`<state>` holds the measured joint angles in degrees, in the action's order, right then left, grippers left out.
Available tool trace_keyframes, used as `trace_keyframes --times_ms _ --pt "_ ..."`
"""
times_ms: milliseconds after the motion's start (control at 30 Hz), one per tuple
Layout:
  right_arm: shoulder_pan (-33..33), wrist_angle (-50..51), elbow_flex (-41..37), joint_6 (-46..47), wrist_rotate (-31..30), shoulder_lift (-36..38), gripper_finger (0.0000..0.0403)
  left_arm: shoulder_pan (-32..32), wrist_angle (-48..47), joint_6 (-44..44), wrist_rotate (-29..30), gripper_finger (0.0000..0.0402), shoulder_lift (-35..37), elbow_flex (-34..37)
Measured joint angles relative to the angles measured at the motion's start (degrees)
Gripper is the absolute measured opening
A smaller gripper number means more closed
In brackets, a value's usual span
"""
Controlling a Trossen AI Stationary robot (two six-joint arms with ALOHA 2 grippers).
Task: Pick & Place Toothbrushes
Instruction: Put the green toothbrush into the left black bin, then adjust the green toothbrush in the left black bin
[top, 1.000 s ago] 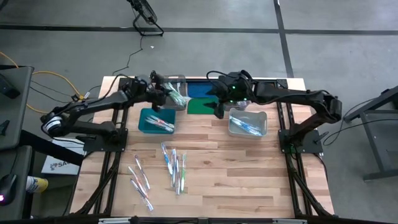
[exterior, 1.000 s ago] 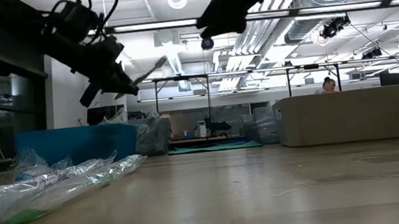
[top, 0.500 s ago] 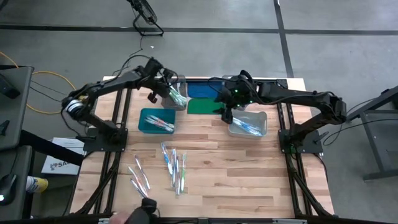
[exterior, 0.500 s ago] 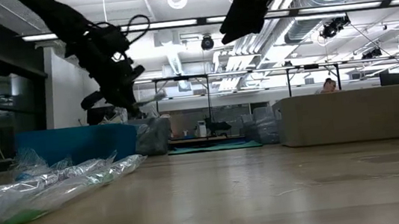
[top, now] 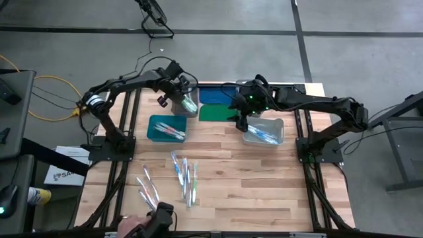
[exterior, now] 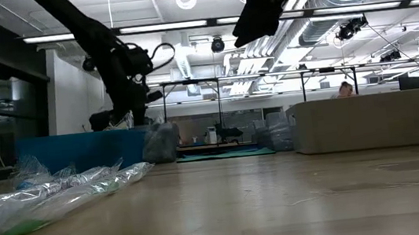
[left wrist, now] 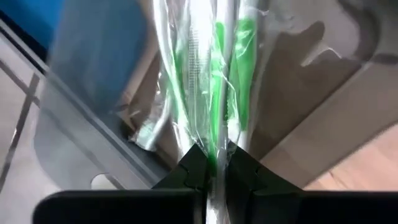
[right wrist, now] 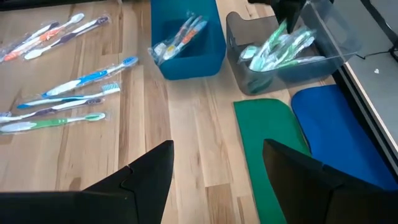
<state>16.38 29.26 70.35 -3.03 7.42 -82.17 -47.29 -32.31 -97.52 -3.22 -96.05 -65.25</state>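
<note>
High view: the left end effector is over the clear bin at the far side of the counter, clenched on a green wrapped toothbrush that hangs into that bin among other green ones. The right end effector, fingers spread and grasping nothing, hovers over the green lid beside the blue lid. A teal bin and a second clear bin each contain toothbrushes. More toothbrushes lie loose on the counter nearer the front edge, where a person's hand appears.
</note>
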Motion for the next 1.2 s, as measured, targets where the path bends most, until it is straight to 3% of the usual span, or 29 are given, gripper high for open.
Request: trace_keyframes --times_ms 333,633,767,900,1200 --pt "0.0 0.04 0.0 0.42 0.0 0.0 0.024 0.04 2.84 -2.53 1.81 0.0026 -3.23 0.0" --pt "0.0 0.29 0.0 1.51 0.0 0.0 0.024 0.07 4.01 -1.25 3.59 0.0173 -3.17 -0.03" --pt "-0.04 1.03 0.0 1.77 0.09 0.0 0.024 0.11 2.51 3.37 6.09 0.021 -2.27 -2.65" --pt "-0.37 2.12 0.0 1.97 0.02 0.0 0.024 0.23 -1.42 6.27 6.39 0.0208 0.58 -4.93" --pt "-2.21 3.44 0.0 1.93 -0.06 0.0 0.024 1.23 -11.16 8.7 5.24 0.0153 4.74 -5.46"
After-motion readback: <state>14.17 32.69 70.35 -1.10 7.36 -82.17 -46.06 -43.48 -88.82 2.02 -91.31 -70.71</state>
